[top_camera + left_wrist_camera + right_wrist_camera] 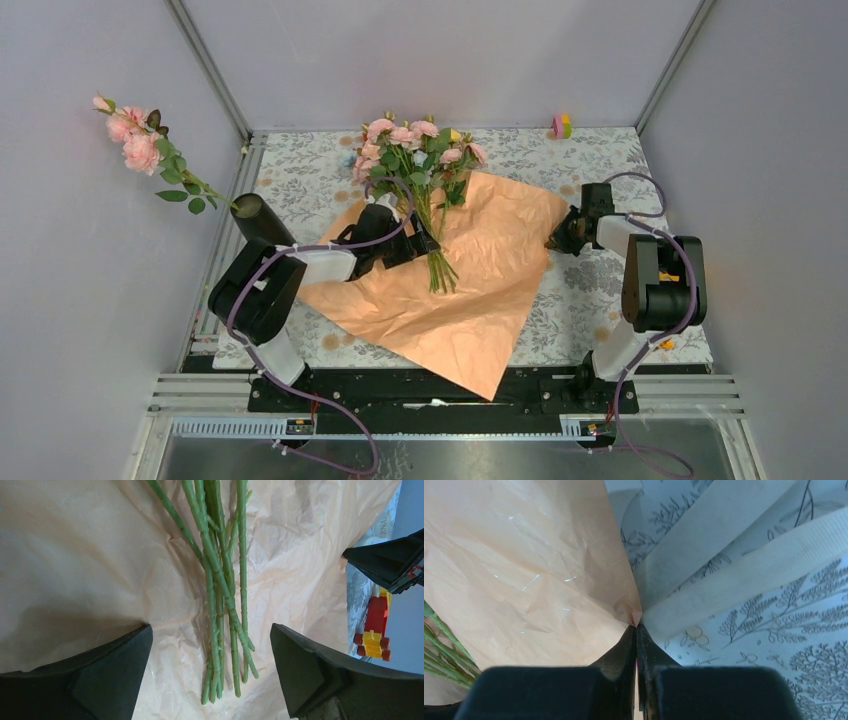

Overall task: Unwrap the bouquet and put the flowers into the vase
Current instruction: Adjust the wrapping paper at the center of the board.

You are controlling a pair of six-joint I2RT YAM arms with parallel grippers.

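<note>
The bouquet lies unwrapped: its peach-orange paper [470, 290] is spread flat on the table. The flowers [410, 150] rest on it, pink heads toward the back and green stems [220, 620] pointing forward. My left gripper [211, 652] stands open just above the paper, one finger on each side of the stem ends, touching none of them. My right gripper [637, 630] is shut on the paper's right corner [633, 616], at the sheet's right edge [556, 238]. The black vase [262, 218] stands at the left and holds a pink-flowered stem [140, 145] leaning left.
Two cream ribbon bands [724, 535] lie on the leaf-patterned cloth [804, 645] by the right gripper. A red and yellow toy vehicle [375, 625] sits past the paper's edge. Another small toy [561, 125] is at the back right. Grey walls close in the table.
</note>
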